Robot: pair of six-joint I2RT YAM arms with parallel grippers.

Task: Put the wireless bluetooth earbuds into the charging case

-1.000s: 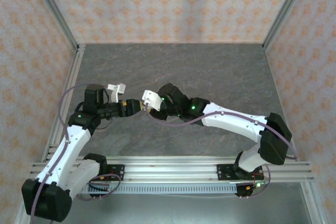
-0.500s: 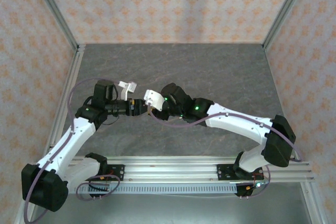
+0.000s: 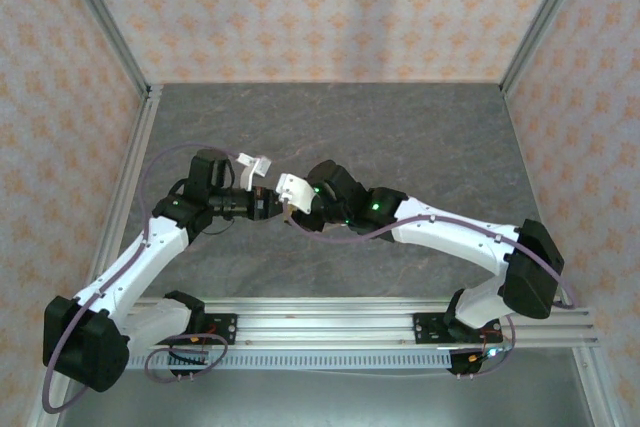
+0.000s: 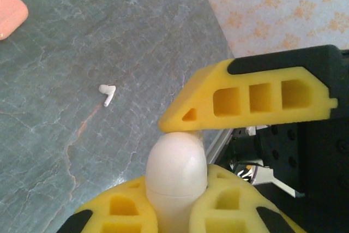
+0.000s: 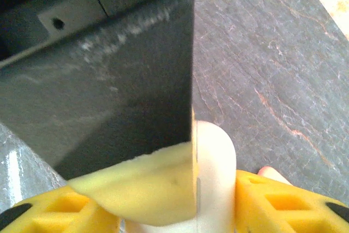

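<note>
White charging case [image 4: 175, 167] held over the worktop [image 4: 65, 135].
Fingers of the left gripper [image 4: 173, 205] clamp the case; one finger of the right gripper [image 5: 180, 203] touches it, that gripper is about half open. A white earbud [image 4: 107, 94] lies left of the case.

White earbud [image 4: 107, 94]: 1. White case [image 4: 175, 178]: 1. Pinkish case [image 4: 8, 12], partly seen: 1. Grippers: 2, the left gripper [image 3: 262, 204] and right gripper [image 3: 290, 209].
</note>
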